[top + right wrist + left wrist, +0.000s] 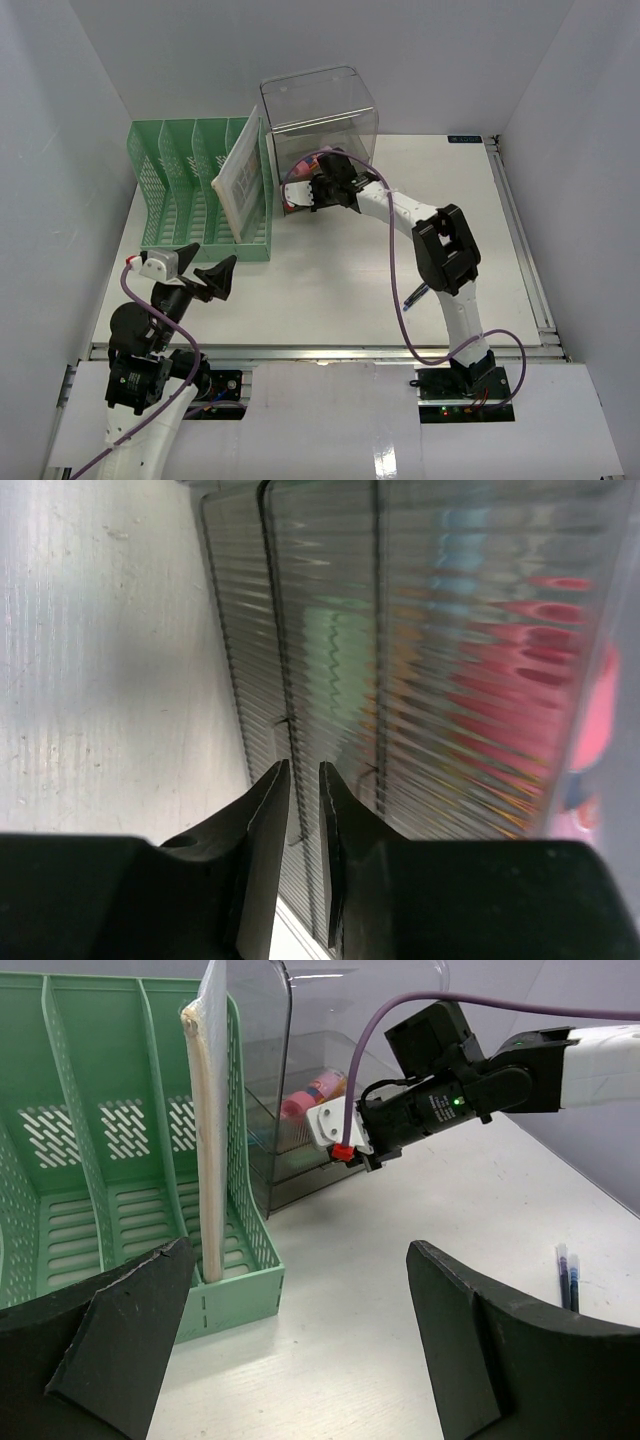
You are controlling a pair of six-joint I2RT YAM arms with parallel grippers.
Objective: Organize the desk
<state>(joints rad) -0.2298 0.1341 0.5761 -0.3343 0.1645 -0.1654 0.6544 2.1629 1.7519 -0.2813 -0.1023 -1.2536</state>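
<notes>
Desk [330, 290], white flat tabletop; held right gripper [303, 770] at ribbed clear grey drawer box [420, 630], fingers narrowly apart, empty; spread left gripper [300, 1250] wide.

Robot lab cell: plain white walls [50, 150], desk [330, 290] with bolted arms [447, 250], green file rack [190, 190].

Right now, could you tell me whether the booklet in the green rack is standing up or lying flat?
Standing up: the booklet rests on its bottom edge in the end slot of the green rack, tilted only slightly.
</notes>
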